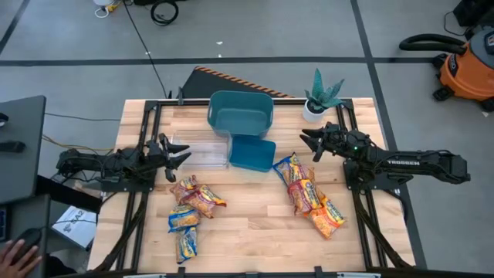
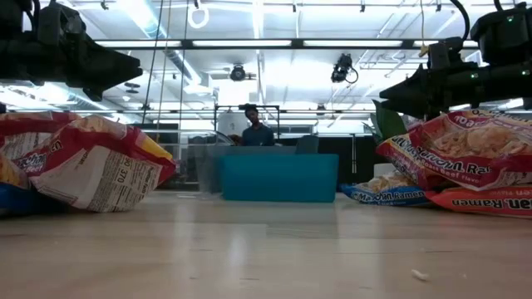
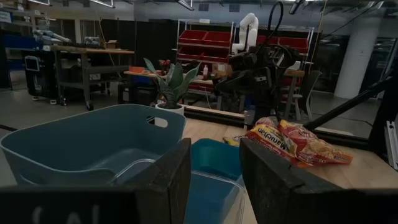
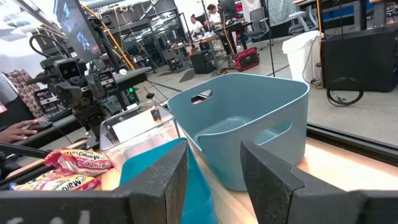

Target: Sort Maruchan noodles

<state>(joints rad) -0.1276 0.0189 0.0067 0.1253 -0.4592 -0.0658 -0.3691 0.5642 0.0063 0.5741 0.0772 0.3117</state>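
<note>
Both grippers are hovering spread and empty above the worktop (image 1: 255, 224): the left gripper (image 1: 179, 154) just beyond the left heap of Maruchan noodles (image 1: 190, 212), the right gripper (image 1: 312, 141) just beyond the right heap (image 1: 309, 194). Packets are lying overlapped in each heap, so a pinch is probably risking two at once, or a crinkly wrapper slipping free. Farther back, the clear tray (image 1: 202, 150), small teal bin (image 1: 252, 152) and large teal bin (image 1: 241, 113) are sitting close together, inviting a misplaced drop.
</note>
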